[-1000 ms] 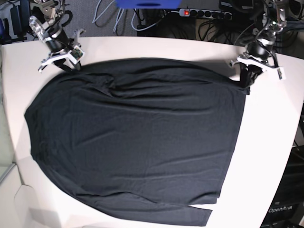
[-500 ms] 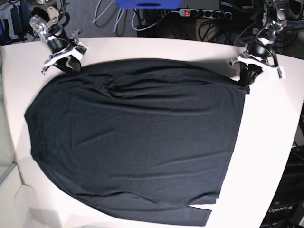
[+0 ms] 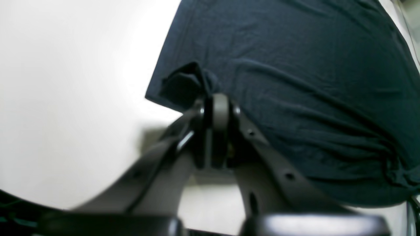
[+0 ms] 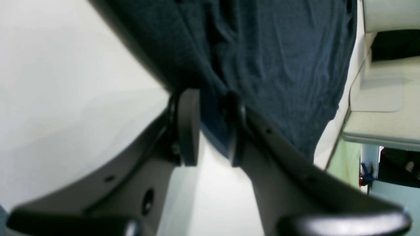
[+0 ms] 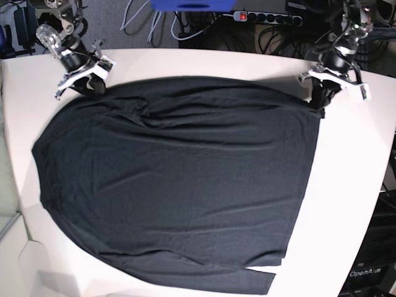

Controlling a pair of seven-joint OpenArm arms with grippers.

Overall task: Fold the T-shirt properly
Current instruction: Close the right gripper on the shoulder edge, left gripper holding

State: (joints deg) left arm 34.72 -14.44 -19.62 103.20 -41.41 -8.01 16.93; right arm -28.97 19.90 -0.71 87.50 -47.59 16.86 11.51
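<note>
While spread flat over the white table (image 5: pixel 346 185), T-shirt (image 5: pixel 179 185) left bare margins at the right side and far edge.
Left gripper (image 5: pixel 320 104) angled down at the far right corner, clamped shut on a bunched fold; right gripper (image 5: pixel 86 86) tilted at the far left corner, jaws apart astride the hem. Long axis ran left to right.

The T-shirt (image 5: pixel 179 185) lies spread on the table (image 5: pixel 352 185) (my arms at its far corners).
</note>
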